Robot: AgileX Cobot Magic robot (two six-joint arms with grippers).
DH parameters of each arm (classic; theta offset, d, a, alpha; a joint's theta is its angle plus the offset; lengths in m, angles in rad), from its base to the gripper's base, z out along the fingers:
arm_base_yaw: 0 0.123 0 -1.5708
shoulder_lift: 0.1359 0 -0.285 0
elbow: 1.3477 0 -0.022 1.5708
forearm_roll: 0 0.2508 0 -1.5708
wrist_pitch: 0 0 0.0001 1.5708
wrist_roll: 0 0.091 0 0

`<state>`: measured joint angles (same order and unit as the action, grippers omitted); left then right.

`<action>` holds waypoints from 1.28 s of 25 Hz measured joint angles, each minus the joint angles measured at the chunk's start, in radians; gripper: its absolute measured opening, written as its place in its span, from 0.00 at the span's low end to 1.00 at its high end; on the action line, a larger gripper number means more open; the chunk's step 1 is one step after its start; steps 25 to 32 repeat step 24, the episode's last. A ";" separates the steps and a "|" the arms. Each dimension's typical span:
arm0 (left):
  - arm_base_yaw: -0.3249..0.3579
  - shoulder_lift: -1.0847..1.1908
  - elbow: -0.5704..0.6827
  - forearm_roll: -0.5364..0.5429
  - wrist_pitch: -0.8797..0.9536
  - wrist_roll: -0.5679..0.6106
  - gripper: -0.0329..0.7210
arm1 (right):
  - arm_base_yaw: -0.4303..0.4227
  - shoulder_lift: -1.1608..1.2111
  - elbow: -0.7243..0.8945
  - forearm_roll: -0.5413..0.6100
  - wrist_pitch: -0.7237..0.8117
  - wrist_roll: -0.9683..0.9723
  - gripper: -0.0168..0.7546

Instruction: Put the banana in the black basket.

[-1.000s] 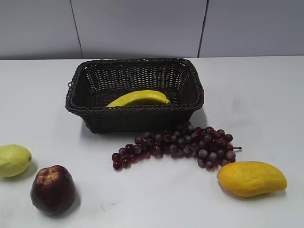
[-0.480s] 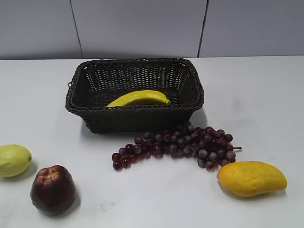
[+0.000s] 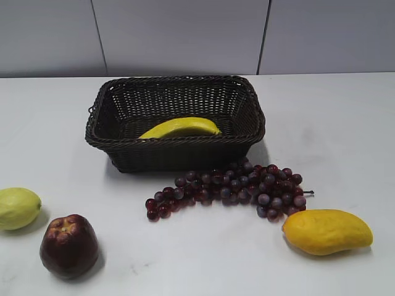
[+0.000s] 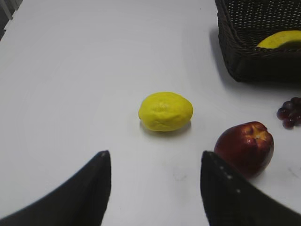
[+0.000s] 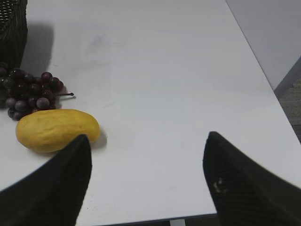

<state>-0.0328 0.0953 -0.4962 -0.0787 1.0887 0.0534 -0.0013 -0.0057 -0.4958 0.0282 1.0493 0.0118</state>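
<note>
The yellow-green banana lies inside the black basket, along its near wall. A tip of the banana shows in the basket at the top right of the left wrist view. A corner of the basket shows at the top left of the right wrist view. My left gripper is open and empty above the bare table, near the front left. My right gripper is open and empty near the table's front right edge. Neither arm shows in the exterior view.
A bunch of dark grapes lies in front of the basket. An orange-yellow mango lies at the front right. A pale green fruit and a dark red apple lie at the front left.
</note>
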 joint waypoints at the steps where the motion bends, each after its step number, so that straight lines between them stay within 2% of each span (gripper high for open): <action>1: 0.000 -0.004 0.000 0.000 -0.001 0.000 0.83 | 0.000 0.000 0.000 0.000 0.000 0.000 0.79; 9: 0.000 -0.098 0.000 -0.001 -0.002 0.000 0.79 | 0.000 0.000 0.000 0.000 0.000 0.000 0.79; 32: 0.000 -0.101 0.000 -0.001 -0.002 0.000 0.78 | 0.000 0.000 0.000 0.000 0.000 -0.001 0.79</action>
